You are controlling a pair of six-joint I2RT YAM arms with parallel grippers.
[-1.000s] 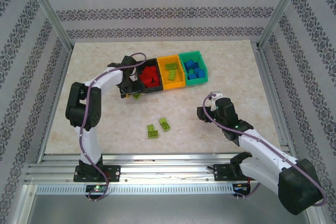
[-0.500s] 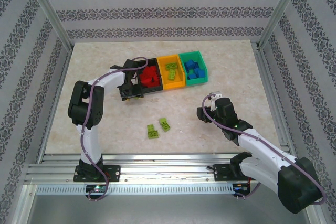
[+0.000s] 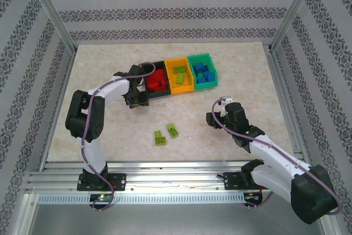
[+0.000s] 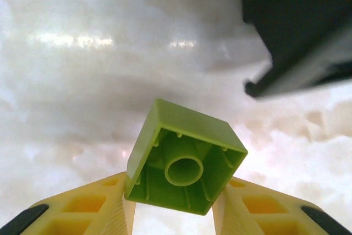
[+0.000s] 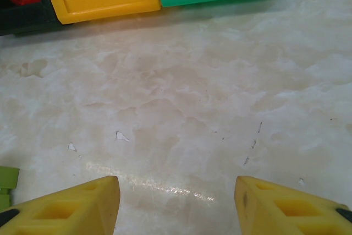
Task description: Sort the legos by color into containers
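Since a second ago our left jaws have closed on a lime brick [image 4: 184, 158] beside the black bin [image 4: 297, 15]; right jaws gape (empty). We see a few lime bricks [image 3: 160, 138] left toward the table's [image 3: 110, 130] near edge

Left arm [image 3: 94, 155] and right arm [image 3: 275, 160]: white links, black joints, lilac cable [image 3: 142, 65] along each. Black bases [image 3: 102, 181]. Fingers [image 5: 60, 202] yellow, hollow-ribbed.

I see bright, even light; glare streaks the blurred worktop [image 4: 71, 39] in my left wrist view, shadows soft.
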